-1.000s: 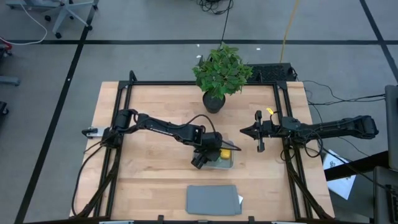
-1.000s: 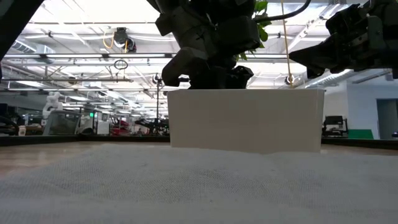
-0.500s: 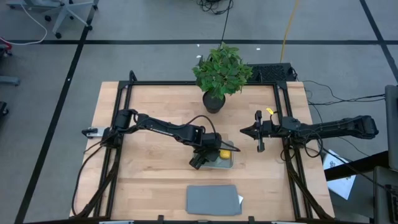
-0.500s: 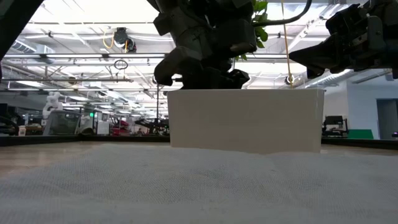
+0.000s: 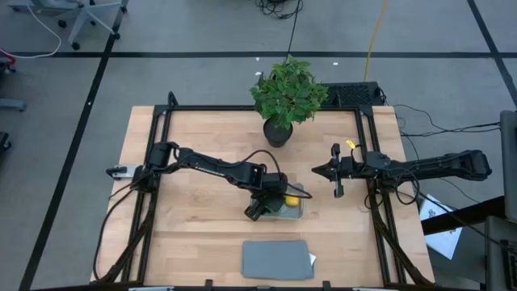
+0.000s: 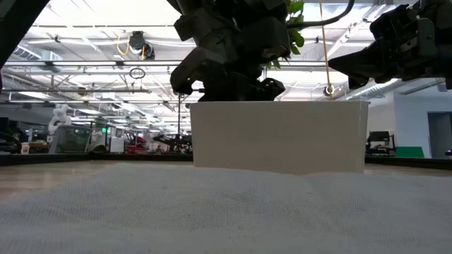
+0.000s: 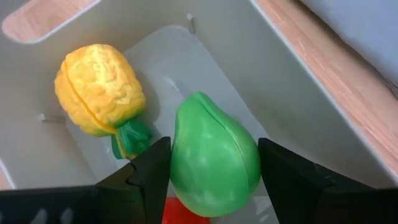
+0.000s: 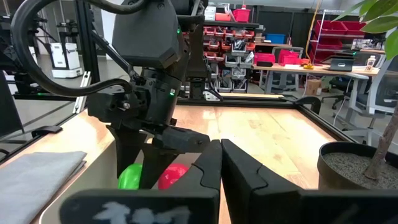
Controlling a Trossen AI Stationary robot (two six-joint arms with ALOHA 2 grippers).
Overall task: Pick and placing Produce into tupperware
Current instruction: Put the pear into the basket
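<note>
The tupperware (image 5: 294, 212) stands right of the table's middle; it also shows in the low view (image 6: 279, 134). In it lie the yellow piece with a green tip (image 7: 99, 87) and the red piece (image 7: 180, 214). My left gripper (image 5: 271, 202) reaches down into the tupperware, shut on the green piece (image 7: 214, 155), which sits above the red one. Green (image 8: 129, 177) and red (image 8: 173, 176) also show in the right wrist view. My right gripper (image 5: 325, 170) hovers right of the tupperware, shut and empty. My left gripper pinches the green piece between its two fingers, one on each of its rounded sides (image 7: 177, 162). The fingers slant down into the tupperware from the table's left. The green piece is low inside the container, over the red piece; whether it rests on it cannot be told.
A leafy potted plant (image 5: 287, 93) stands at the table's far edge. A flat grey rectangle (image 5: 277, 259) lies at the near edge, just in front of the tupperware. Black frame rails (image 5: 371, 202) run along the table's left and right sides.
My left gripper has shifted a little toward the table's near left over the tupperware, and in the low view its body has shifted slightly sideways. My right arm has kept still.
</note>
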